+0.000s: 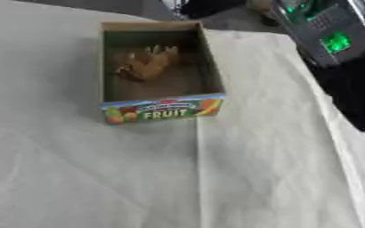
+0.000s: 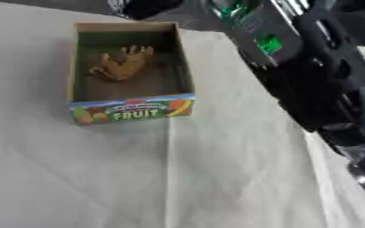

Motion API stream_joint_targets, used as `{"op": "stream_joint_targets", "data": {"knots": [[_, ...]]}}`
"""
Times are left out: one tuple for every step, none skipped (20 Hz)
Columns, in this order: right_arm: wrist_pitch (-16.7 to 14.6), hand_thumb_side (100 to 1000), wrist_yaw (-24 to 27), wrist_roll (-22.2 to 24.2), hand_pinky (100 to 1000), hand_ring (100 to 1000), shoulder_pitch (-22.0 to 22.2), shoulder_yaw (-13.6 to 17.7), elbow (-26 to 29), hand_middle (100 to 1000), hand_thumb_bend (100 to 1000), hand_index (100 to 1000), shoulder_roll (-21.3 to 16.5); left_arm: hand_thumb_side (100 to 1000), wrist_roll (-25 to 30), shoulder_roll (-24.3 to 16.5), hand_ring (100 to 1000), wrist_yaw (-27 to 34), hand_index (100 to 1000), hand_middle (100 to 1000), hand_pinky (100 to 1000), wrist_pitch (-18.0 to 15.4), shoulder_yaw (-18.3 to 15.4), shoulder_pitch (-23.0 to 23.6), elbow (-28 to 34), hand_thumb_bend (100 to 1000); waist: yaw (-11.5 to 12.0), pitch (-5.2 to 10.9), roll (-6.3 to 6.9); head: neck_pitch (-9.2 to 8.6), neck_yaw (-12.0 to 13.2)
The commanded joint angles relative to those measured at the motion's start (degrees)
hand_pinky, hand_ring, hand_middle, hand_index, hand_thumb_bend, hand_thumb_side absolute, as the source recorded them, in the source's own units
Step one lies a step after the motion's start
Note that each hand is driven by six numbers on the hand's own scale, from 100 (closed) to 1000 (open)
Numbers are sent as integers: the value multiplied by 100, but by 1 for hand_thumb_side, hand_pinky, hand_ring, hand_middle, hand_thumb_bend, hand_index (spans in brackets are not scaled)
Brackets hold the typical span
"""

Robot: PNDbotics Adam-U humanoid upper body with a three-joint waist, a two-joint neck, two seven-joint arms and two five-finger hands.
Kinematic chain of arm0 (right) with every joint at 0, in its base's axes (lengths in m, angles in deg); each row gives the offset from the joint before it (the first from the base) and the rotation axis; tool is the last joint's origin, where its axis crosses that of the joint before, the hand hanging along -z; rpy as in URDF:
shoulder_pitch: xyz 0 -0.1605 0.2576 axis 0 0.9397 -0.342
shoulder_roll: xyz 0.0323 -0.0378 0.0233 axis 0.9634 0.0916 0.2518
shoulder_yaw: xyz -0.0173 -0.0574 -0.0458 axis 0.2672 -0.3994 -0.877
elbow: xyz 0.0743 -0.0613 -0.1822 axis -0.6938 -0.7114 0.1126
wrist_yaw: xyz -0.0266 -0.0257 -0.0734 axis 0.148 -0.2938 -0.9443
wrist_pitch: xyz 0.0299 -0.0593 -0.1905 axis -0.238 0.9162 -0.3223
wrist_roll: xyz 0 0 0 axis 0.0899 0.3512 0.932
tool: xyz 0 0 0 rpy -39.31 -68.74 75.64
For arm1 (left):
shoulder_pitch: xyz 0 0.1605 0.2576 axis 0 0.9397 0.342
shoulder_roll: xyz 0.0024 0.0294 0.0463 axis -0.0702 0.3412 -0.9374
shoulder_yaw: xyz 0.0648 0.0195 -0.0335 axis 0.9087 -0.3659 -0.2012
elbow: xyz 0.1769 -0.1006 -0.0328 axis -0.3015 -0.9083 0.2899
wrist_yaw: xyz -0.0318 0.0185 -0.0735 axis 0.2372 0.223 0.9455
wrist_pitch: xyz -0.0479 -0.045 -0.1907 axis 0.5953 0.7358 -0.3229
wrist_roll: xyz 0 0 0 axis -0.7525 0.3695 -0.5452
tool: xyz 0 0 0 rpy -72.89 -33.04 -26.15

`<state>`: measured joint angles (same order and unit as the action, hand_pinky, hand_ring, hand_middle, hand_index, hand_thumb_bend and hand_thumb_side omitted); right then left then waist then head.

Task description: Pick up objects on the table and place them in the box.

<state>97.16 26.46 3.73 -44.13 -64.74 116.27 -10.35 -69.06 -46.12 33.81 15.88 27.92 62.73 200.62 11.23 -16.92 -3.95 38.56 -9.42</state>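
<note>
The box (image 1: 160,71) stood in the upper left with a tan toy (image 1: 145,64) inside — the right arm (image 2: 326,84) nearest, at the right edge; no hand showed, so its fingers I could not tell.

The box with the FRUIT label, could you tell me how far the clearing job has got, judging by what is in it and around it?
Done, it seems: a tan, animal-shaped object lies inside the open box. In hand: nothing that shows; the right arm reaches in from the upper right, but no hand is in view. Left: no other loose object shows on the pale cloth, so the job may be near its end.
</note>
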Motion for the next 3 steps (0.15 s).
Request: {"op": "stream_joint_targets", "data": {"knots": [[-99, 100, 281, -257, 786, 765, 196, 471, 491, 705, 100, 815, -242, 100, -45, -68, 884, -22, 890, 788, 691, -1, -107, -2, 75, 570, -47, 137, 40, 160, 150], [-80, 100, 369, -345, 785, 764, 338, 614, 634, 703, 100, 815, -276, 100, -50, -58, 884, -23, 890, 788, 691, 0, -109, 9, 75, 570, -77, 145, 65, 219, 190], [-68, 100, 460, -436, 783, 762, 486, 762, 731, 706, 100, 818, -302, 100, -53, -48, 884, -25, 890, 788, 691, 1, -109, 19, 75, 570, -104, 153, 90, 275, 216]]}}
